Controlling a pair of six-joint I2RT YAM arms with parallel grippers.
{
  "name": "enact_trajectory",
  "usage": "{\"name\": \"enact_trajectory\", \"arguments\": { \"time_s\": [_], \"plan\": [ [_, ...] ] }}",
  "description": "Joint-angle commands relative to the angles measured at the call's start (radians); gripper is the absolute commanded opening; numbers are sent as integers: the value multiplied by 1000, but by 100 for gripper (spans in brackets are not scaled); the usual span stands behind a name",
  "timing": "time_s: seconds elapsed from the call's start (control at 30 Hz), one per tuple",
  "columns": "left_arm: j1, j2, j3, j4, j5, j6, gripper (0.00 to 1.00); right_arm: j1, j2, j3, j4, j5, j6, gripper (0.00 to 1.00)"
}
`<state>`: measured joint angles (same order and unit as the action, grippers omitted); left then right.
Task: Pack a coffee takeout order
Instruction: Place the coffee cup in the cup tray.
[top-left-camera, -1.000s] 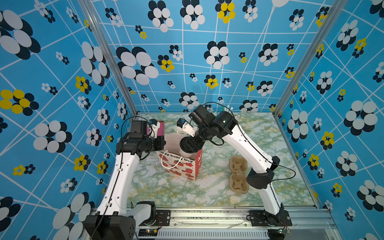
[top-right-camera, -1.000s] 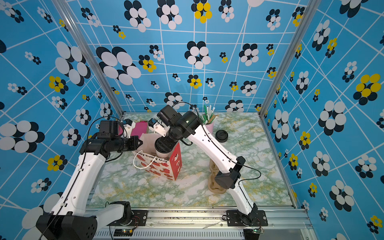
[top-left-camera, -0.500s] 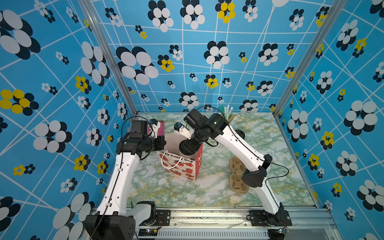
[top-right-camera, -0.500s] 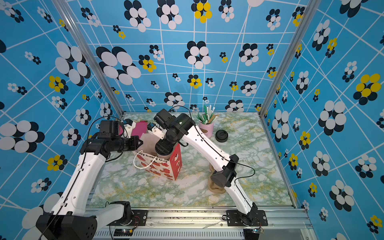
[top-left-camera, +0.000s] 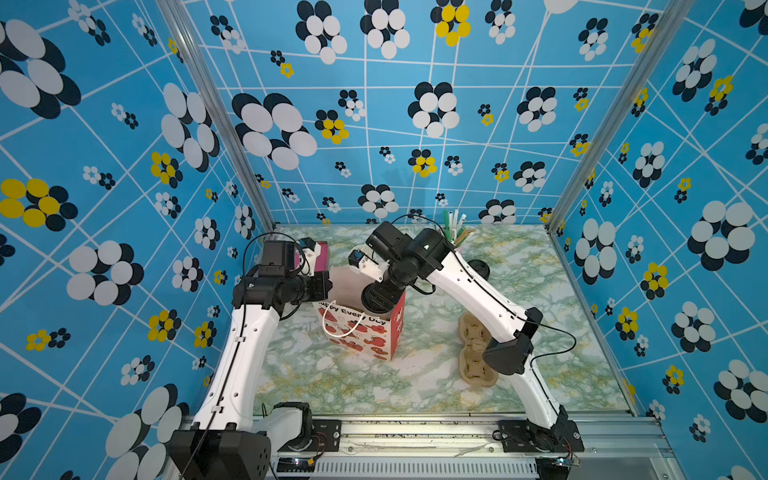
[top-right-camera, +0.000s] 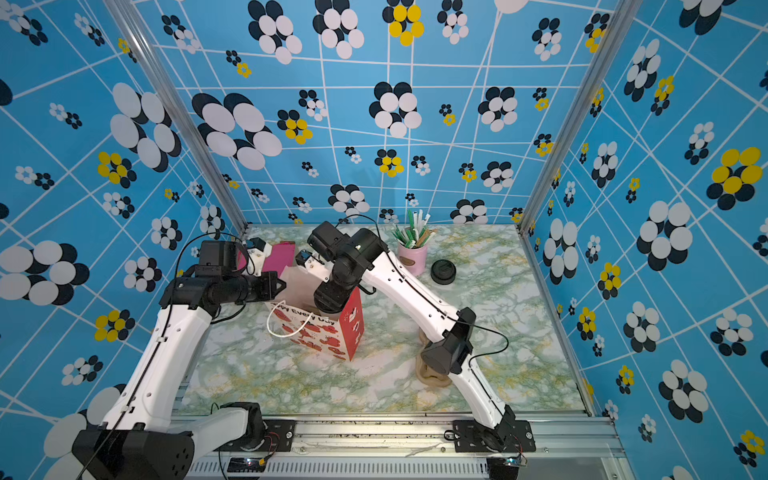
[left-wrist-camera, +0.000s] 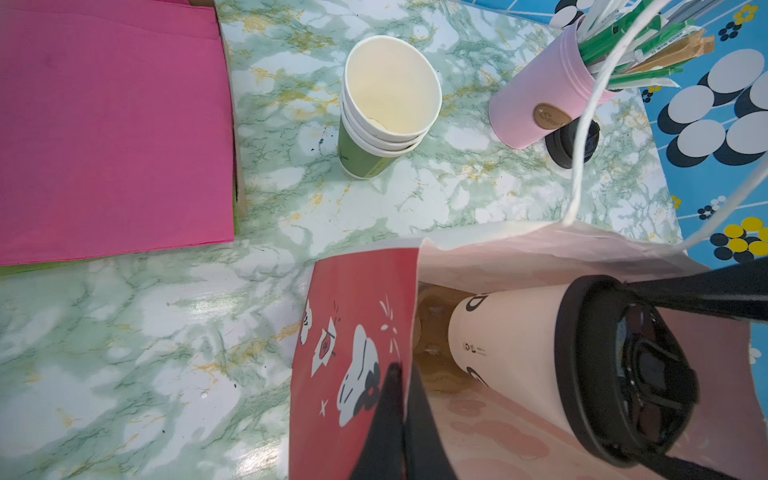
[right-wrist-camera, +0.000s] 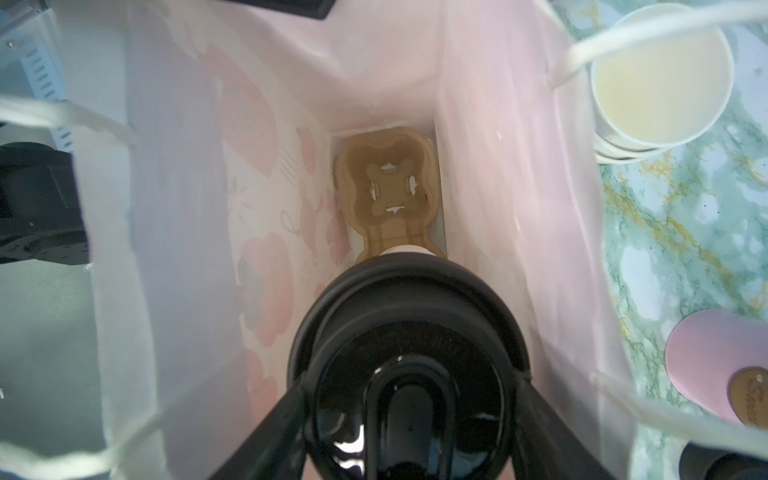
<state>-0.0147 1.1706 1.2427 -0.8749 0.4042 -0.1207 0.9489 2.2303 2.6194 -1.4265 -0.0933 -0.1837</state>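
Pale paper cup with black round lid (left-wrist-camera: 507, 345) hangs inside the red paper gift bag (top-left-camera: 361, 332), right hand (right-wrist-camera: 409, 399) clamped on its lid, left hand (left-wrist-camera: 401, 419) pinching the bag's rim; next I'd seat it in the brown pulp cup holder (right-wrist-camera: 388, 191) at the bag's bottom.

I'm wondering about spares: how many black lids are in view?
2. One lid caps the paper cup inside the bag; a lone lid sits on the table beside the pink tub. Others may be hidden.
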Motion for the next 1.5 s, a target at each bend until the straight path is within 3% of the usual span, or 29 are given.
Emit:
{"name": "enact_trajectory", "arguments": {
  "time_s": [0.0, 1.47],
  "plan": [
    [-8, 7, -1, -6, 2, -6, 3, 8, 16, -23, -32, 21, -21, 48],
    [-9, 7, -4, -1, 2, -5, 3, 8, 73, -74, -57, 58, -38, 46]
  ]
}}
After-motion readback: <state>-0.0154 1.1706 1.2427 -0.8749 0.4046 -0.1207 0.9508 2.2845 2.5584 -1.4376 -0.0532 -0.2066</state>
